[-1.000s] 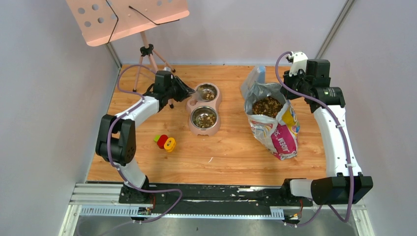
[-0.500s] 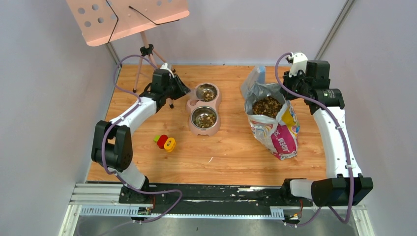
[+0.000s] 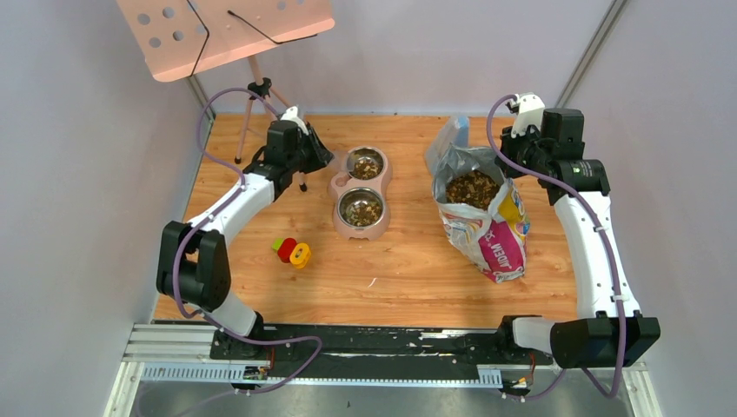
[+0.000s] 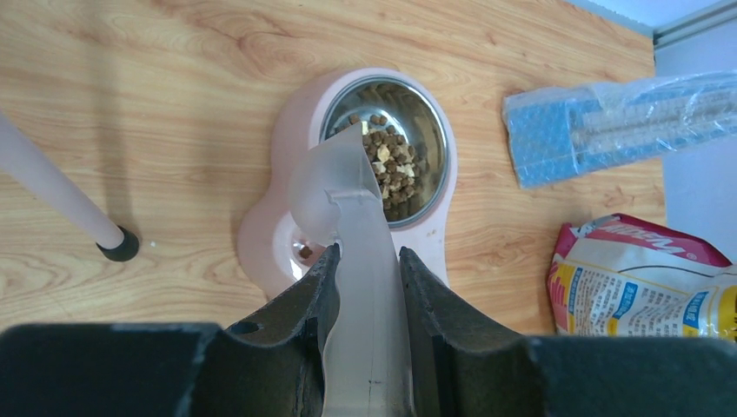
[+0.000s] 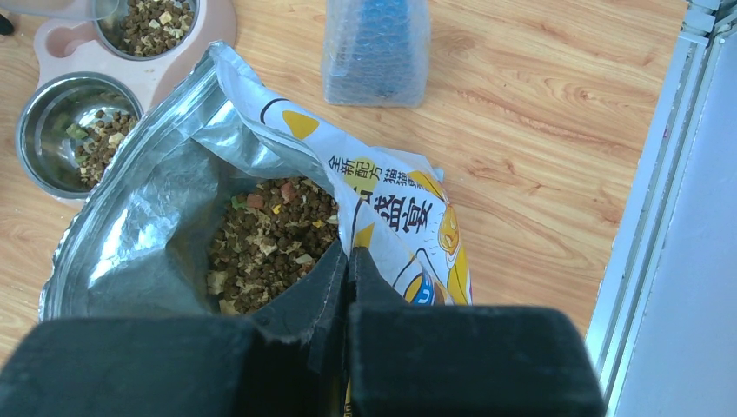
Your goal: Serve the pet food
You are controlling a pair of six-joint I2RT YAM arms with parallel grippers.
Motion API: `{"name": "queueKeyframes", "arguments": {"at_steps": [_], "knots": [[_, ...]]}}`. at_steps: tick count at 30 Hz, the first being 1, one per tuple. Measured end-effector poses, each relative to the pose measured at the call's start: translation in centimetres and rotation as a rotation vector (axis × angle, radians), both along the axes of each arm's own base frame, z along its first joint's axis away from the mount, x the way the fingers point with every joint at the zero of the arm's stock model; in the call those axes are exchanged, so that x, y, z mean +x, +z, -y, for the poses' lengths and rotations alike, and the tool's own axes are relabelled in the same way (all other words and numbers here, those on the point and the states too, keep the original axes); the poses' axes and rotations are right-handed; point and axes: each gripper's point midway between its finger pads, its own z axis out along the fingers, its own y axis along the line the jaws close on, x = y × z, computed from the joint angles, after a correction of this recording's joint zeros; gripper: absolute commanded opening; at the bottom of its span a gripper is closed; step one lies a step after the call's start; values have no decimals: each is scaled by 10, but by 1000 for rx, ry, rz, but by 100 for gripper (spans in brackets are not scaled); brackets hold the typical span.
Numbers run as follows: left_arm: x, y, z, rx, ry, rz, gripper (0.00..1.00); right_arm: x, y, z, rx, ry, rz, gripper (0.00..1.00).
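Left gripper (image 4: pixel 367 257) clamped on scoop (image 4: pixel 348 178) handle; the scoop's long axis points at far bowl (image 4: pixel 432 139). Right gripper (image 5: pixel 348 257) pinched together on bag (image 5: pixel 391 208) rim. Pet food (image 5: pixel 269 239) lies loose in bag, far bowl and near bowl (image 5: pixel 43 122). The bag's mouth faces up.

Overhead camera sees the whole desk (image 3: pixel 417 261); each wrist camera looks down closely past its fingers (image 4: pixel 295 330), sharing the bowl (image 4: pixel 300 113) beyond.

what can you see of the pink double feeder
The pink feeder looks like moulded plastic, peanut-shaped, lying flat on the wooden table left of the bag. Its far bowl and near bowl, round steel, both hold pet food. A translucent scoop in the left pincer hangs over the far bowl's rim; contact is unclear.
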Motion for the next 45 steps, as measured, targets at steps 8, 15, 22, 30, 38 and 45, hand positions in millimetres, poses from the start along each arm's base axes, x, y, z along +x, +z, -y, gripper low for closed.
{"name": "queueKeyframes", "arguments": {"at_steps": [8, 15, 22, 30, 38, 45], "knots": [[-21, 23, 11, -81, -35, -11, 0, 0, 0, 1, 2, -7, 3, 0], [-78, 73, 35, -173, -302, 104, 0, 0, -1, 0, 14, -17, 2, 0], [-142, 80, 57, -161, -689, 195, 0, 0, -1, 0, 16, -18, 13, 0], [-174, 122, 85, -150, -936, 301, 0, -1, -1, -2, 30, -17, 13, 0], [-167, 196, 125, -188, -1072, 444, 0, -6, 1, -2, 35, -16, 23, 0], [-128, 193, 169, -225, -1106, 350, 0, -10, 2, -3, 39, -11, 31, 0]]}}
